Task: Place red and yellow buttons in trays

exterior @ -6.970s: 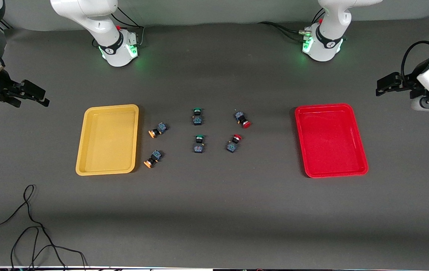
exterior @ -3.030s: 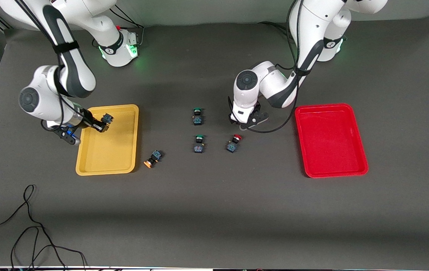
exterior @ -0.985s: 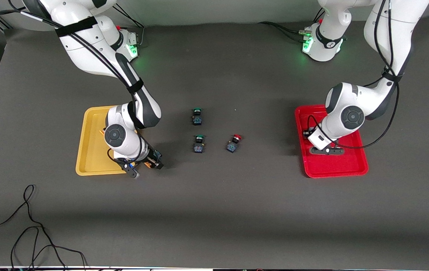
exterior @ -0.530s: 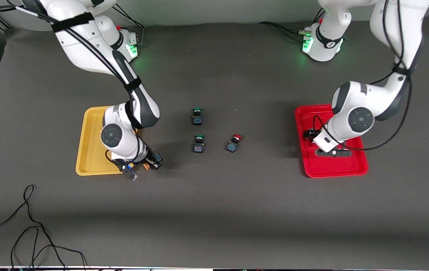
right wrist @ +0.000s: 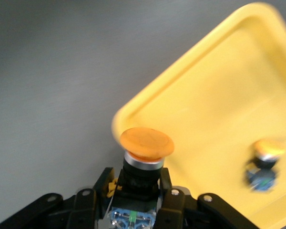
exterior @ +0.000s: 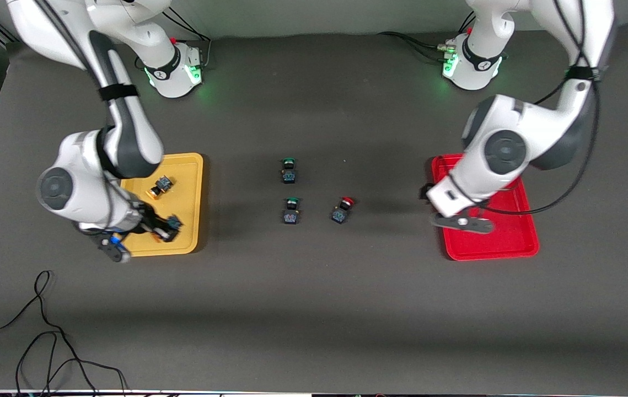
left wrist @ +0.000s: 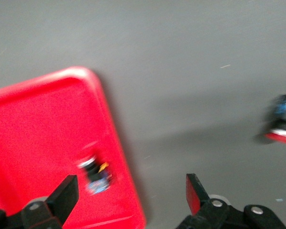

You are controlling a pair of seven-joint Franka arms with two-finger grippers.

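The right gripper (exterior: 162, 227) hangs over the corner of the yellow tray (exterior: 189, 165) nearest the front camera, its fingers clamped on a yellow-capped button (exterior: 172, 224); the right wrist view shows that button (right wrist: 144, 160) pinched by its dark body, orange cap outward, well above the tray's rounded rim (right wrist: 133, 107). A second yellow-capped button (exterior: 160, 186) already lies inside the yellow tray, farther from the front camera than the held one and apart from the rims, with bare tray floor around it. At the left arm's end of the table, the left gripper (exterior: 460, 221) is poised over the edge of the red tray (exterior: 518, 242) that faces the table's middle, its fingers (left wrist: 64, 193) spread wide and holding nothing. In the left wrist view a red-capped button (left wrist: 96, 174) rests inside the red tray (left wrist: 33, 129), close beside that same rim. The other red-capped button (exterior: 342, 209) sits on the dark table (exterior: 314, 309) between the trays, well apart from both, with open surface on every side. Two green-capped buttons stand toward the yellow tray from it: one (exterior: 290, 210) just beside it, the other (exterior: 288, 169) farther from the front camera. A loose black cable (exterior: 43, 331) curls at the table's corner nearest the front camera, at the right arm's end, well clear of both trays.
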